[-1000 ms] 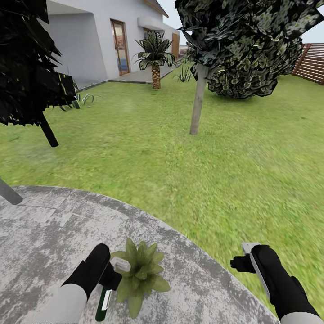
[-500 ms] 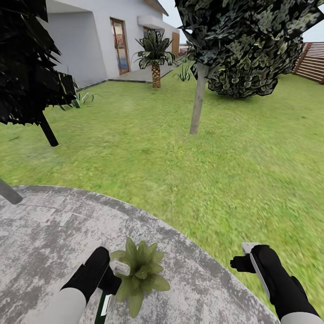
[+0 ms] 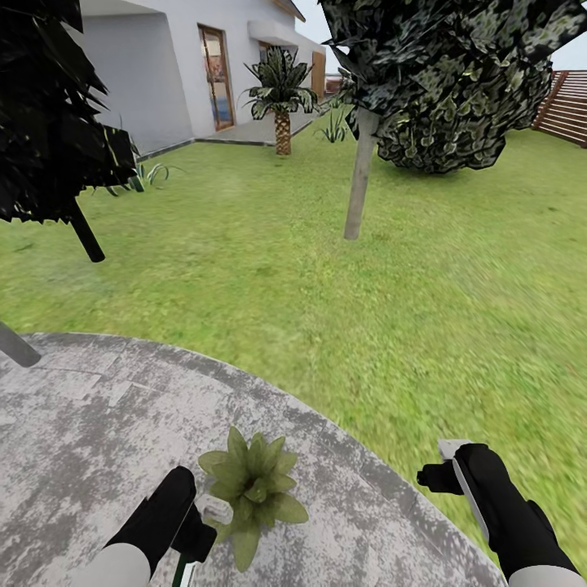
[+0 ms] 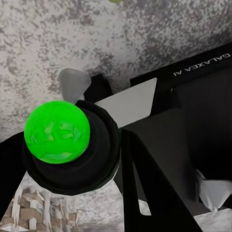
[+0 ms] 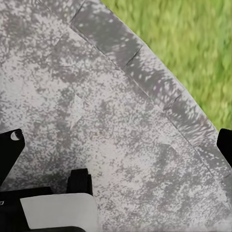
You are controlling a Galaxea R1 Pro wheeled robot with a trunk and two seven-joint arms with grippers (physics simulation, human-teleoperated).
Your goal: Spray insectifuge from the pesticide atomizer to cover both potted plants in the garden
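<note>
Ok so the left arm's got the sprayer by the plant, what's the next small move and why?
Probably tip the left gripper so the atomizer in its jaws points at the potted plant, then spray. The bottle sits beside the leaves, low at the rosette's edge, not aimed over them.

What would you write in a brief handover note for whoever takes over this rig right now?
Left gripper: shut on the pesticide atomizer, held beside the potted plant on the stone patio.
Right gripper: open and empty, over the patio's edge near the lawn.
Done: atomizer picked up and brought to one plant.
Left: cover this plant with spray, though no spray can be made out; then find and spray the second plant.
</note>
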